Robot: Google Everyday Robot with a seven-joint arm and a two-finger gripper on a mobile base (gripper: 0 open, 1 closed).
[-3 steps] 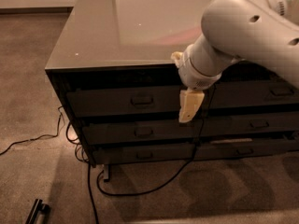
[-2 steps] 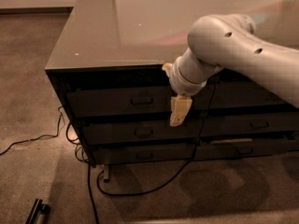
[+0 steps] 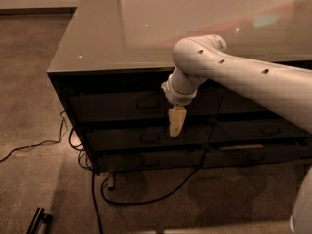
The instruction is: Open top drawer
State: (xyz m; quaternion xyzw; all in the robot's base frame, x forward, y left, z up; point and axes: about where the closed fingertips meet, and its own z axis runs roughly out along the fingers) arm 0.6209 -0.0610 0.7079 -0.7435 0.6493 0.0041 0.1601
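The top drawer (image 3: pixel 109 107) is the tallest dark front, just under the cabinet's top edge, and looks flush with the fronts below. Its small loop handle (image 3: pixel 147 104) sits at its centre. My gripper (image 3: pixel 176 122) hangs from the white arm (image 3: pixel 229 74), which reaches in from the right. The gripper's tan tip points down in front of the drawer fronts. It is just right of the handle and a little lower, level with the gap above the second drawer (image 3: pixel 122 138).
A glossy grey cabinet top (image 3: pixel 161 28) overhangs the drawers. A slimmer third drawer (image 3: pixel 146 161) and more fronts (image 3: pixel 269 129) lie lower and to the right. Black cables (image 3: pixel 146 199) trail on the carpet under the cabinet. A dark bar (image 3: pixel 39 221) lies at bottom left.
The arm and gripper have swung left along the drawer fronts, from right of centre to just beside the top drawer's handle. The drawers have not moved.
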